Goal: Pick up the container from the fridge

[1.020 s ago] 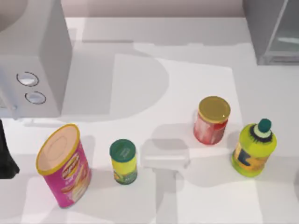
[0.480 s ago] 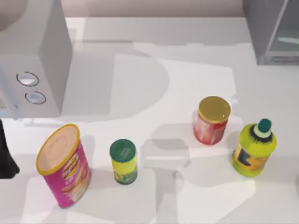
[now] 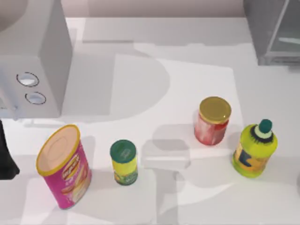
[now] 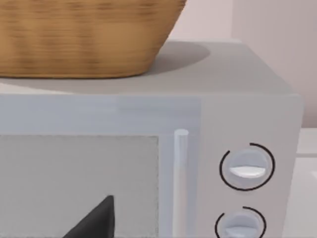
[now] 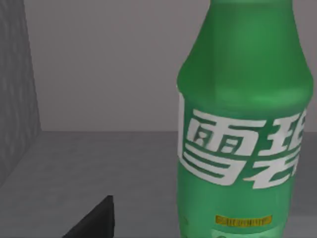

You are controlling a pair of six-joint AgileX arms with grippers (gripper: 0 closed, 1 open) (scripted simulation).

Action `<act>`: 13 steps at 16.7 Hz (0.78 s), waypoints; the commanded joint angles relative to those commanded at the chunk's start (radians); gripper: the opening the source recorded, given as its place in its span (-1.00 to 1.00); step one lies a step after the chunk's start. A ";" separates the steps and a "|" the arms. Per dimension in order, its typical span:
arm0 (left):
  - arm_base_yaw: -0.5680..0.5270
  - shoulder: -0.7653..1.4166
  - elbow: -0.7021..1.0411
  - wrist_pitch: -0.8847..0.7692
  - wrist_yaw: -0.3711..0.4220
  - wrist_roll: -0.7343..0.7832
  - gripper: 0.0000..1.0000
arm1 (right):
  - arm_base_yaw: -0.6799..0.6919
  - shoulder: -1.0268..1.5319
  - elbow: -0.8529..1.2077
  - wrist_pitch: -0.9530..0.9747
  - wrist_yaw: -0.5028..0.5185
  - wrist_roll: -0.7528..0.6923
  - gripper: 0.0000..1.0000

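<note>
Container [image 5: 242,114], bright-green bottle w/ white lettering, stands upright inside the fridge [image 3: 272,30] on its grey floor, seen close from the right wrist view; grey back wall behind it, side wall to one side. Fridge sits at the counter's [image 3: 187,79] far right corner in the top view, pale panel facing in.

A dark finger tip of the right gripper [image 5: 94,220] shows at the frame edge, near the bottle but not touching it; can't tell how far it's spread.

Left gripper [image 4: 94,220] faces the light grey box w/ two round knobs [image 4: 208,163]; wicker basket [image 4: 84,34] on top of it; spread can't be told either.

On the counter: pink canister [image 3: 65,168], small green-lidded can [image 3: 123,162], red jar w/ gold lid [image 3: 213,120], yellow-green bottle w/ teal cap [image 3: 255,149], all upright, lids on.
</note>
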 joint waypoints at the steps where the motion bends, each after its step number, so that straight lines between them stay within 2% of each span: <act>1: 0.000 0.000 0.000 0.000 0.000 0.000 1.00 | 0.000 0.000 0.000 0.000 0.000 0.000 1.00; 5: 0.000 0.000 0.000 0.000 0.000 0.000 1.00 | -0.002 0.008 0.013 -0.008 -0.001 0.000 1.00; 13: 0.000 0.000 0.000 0.000 0.000 0.000 1.00 | 0.029 0.148 0.290 -0.142 0.031 -0.001 1.00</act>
